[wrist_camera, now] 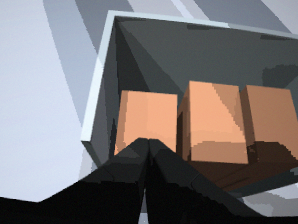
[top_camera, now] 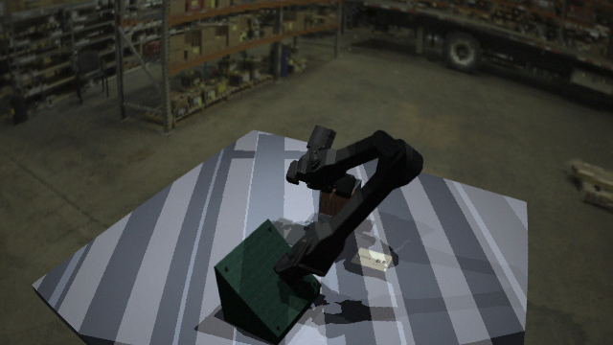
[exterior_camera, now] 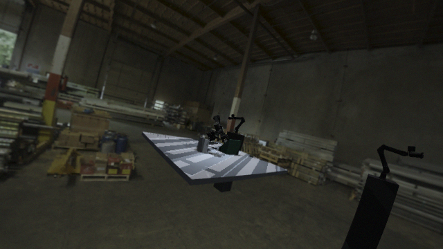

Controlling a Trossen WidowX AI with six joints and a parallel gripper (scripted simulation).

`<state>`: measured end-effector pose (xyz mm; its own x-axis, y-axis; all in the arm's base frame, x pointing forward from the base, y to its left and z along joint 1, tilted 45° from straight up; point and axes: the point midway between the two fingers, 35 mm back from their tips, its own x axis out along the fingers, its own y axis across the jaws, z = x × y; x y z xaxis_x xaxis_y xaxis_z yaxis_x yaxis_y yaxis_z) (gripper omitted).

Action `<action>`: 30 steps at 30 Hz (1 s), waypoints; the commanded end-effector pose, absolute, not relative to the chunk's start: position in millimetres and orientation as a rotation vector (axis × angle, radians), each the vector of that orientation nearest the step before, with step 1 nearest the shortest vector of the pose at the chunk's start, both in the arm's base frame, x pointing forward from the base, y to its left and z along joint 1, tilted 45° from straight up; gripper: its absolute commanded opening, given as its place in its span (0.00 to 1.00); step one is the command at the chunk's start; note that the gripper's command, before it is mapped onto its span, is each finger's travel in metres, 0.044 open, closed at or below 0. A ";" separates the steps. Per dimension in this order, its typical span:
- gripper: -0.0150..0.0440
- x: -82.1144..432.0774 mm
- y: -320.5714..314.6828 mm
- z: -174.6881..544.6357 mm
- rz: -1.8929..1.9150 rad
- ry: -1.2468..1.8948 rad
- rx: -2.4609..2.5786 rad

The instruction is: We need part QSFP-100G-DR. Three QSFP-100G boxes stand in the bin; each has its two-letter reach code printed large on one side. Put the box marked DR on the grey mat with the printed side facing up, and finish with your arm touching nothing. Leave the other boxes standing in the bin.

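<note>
Bin (wrist_camera: 95, 82): three orange boxes inside — side by side
Gripper (wrist_camera: 147, 148): jaws clenched, empty — before the leftmost box (wrist_camera: 148, 117) in wrist view

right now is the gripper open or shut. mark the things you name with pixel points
Shut, with nothing in it: in the wrist view the tips of the gripper (wrist_camera: 148, 141) (top_camera: 346, 188) meet in front of the leftmost orange box (wrist_camera: 149, 115), with no box between them.

Top view: warehouse surround dim; striped tabletop (top_camera: 158, 230) brightly lit, with dark shadows at five o'clock from centre. Exterior view: murky, with daylight at ten o'clock; surroundings soft. Wrist view: pale glare at nine o'clock, hard-edged shadows across the orange boxes (wrist_camera: 215, 120), grain visible, foreground nearly black.
</note>
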<state>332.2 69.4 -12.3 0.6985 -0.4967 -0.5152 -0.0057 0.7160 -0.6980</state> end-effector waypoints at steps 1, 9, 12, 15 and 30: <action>0.25 328.3 67.5 -13.6 -0.307 0.765 -0.737; 0.25 324.3 67.0 -14.0 -0.307 0.765 -0.737; 0.25 322.9 66.8 -14.3 -0.307 0.765 -0.737; 0.25 321.4 66.6 -14.5 -0.307 0.765 -0.737; 0.25 314.3 65.1 -16.1 -0.307 0.765 -0.737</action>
<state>318.2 67.9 -14.3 0.6988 -0.4957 -0.5157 -0.0064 0.7166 -0.6974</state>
